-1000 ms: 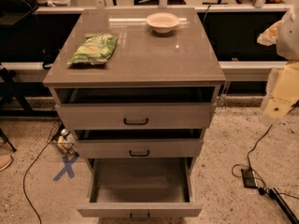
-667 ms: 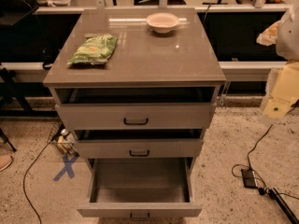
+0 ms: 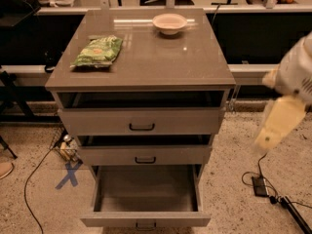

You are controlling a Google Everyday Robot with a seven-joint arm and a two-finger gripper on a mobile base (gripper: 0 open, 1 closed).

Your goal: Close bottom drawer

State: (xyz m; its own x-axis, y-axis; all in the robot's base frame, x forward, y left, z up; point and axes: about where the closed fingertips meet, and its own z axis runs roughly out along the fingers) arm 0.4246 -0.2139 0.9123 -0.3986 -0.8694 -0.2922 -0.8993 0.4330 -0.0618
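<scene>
The bottom drawer [image 3: 146,219] is the lowest of three in a grey-taupe cabinet [image 3: 141,67]. It is pulled far out and its inside looks empty. Its small black handle [image 3: 146,225] is at the picture's lower edge. My gripper [image 3: 264,140] hangs at the right, on the end of a pale yellow and white arm. It is to the right of the cabinet, about level with the middle drawer [image 3: 145,156], and touches nothing.
The top drawer [image 3: 142,122] and the middle drawer stand slightly open. A green snack bag [image 3: 98,51] and a white bowl [image 3: 169,23] sit on the cabinet top. A power brick and cables [image 3: 260,185] lie on the floor at right, a blue tape cross [image 3: 69,174] at left.
My arm has moved down and a little left, toward the cabinet's right side. The drawers and the things on top have not moved.
</scene>
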